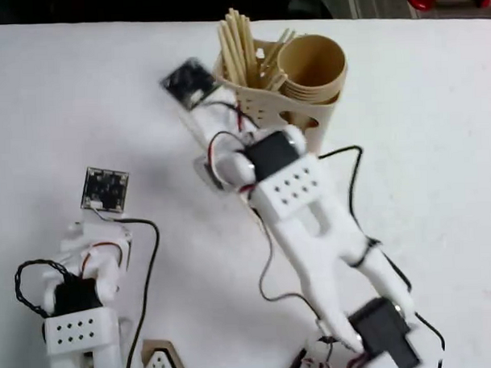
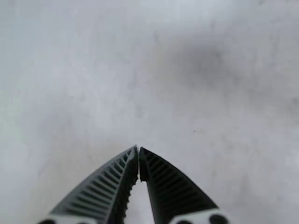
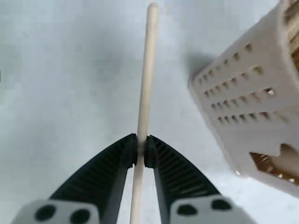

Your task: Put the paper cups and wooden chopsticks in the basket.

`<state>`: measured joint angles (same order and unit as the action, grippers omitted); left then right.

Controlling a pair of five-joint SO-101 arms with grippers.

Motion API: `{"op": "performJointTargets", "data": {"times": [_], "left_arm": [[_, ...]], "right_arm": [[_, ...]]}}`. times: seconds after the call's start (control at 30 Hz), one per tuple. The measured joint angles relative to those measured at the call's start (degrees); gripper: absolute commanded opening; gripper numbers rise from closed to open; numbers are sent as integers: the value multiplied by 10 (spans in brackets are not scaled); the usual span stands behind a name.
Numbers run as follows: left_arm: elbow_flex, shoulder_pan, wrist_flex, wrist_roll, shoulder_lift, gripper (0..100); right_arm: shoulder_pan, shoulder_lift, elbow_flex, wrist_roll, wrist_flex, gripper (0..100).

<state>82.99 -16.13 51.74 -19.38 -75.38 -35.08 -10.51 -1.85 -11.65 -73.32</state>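
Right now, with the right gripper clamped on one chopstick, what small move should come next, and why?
Probably lift the right gripper and carry it over the open top of the basket. It is shut on a chopstick that is outside the basket, beside its perforated wall, while the other chopsticks and paper cups already stand inside.

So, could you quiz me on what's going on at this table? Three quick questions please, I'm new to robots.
1. True or false: the left pincer is shut with nothing in it.
2. Where are the paper cups? A) in the basket B) beside it C) held by an arm
3. Fill in: the right pincer is shut on a wooden ____.
Key: 1 true; 2 A; 3 chopstick.
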Motion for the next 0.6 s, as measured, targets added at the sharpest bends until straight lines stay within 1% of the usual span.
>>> {"op": "performJointTargets", "data": {"times": [0.1, 0.23, 0.5, 0.6], "left_arm": [[0, 0, 0, 0, 0, 31], [0, 0, 0, 0, 0, 31], [0, 0, 0, 0, 0, 31], [0, 0, 0, 0, 0, 31]], "right_arm": [[18, -34, 33, 21, 45, 17], [47, -62, 47, 28, 140, 17], [93, -65, 44, 28, 390, 17], [103, -65, 11, 28, 491, 17]]}}
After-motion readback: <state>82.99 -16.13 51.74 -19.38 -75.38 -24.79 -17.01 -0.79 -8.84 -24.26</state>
